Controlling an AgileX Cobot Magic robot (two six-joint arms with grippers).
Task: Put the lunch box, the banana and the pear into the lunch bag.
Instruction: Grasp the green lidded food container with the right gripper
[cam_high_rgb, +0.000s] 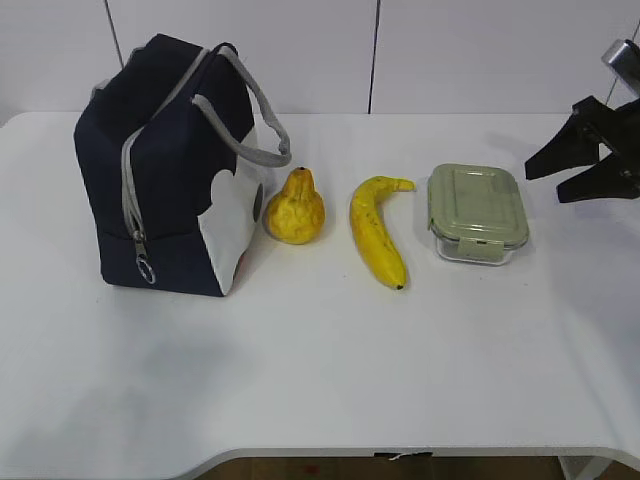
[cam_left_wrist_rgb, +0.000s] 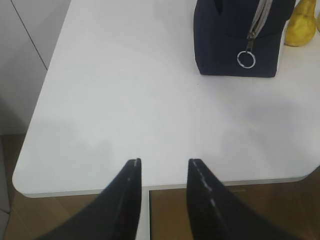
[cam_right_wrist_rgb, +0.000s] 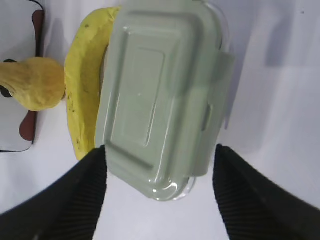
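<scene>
White smooth table (cam_high_rgb: 320, 380); boxy fabric lunch bag (cam_high_rgb: 160, 170); lumpy pear (cam_high_rgb: 294, 208).

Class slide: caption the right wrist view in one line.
Open right hand hovers over the green-lidded lunch box, banana and pear beyond.

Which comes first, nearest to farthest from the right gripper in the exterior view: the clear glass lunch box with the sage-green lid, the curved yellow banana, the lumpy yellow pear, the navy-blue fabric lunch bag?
From the right gripper, at the table's right edge:
1. Lunch box, just to its left.
2. Banana, mid-table.
3. Pear, left of the banana.
4. Lunch bag, far left.
</scene>
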